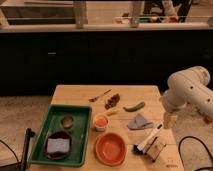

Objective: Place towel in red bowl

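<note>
Task status: not started, as far as I can see. The towel (139, 121), a crumpled grey-blue cloth, lies on the wooden table (75, 96), at about 1 o'clock from the red bowl (110, 148) and a little apart from it. The bowl looks empty and sits at the near edge of the table, 6 o'clock from the small orange cup (101, 121).

Left to do, by my reading: grasp, lift, carry toward 7 o'clock, release over the bowl.

The gripper (170, 119) hangs from the white arm (192, 87) at the towel's 3 o'clock, near its right edge, over the table's right side. I cannot tell whether it is released or clenched. The towel looks slack on the table, so I judge nothing is held; contact with the cloth is unclear.

Clutter: a green pepper (134, 107) at the towel's 12 o'clock, and a white object (150, 136) at its 5 o'clock, close to the carry path.
</note>
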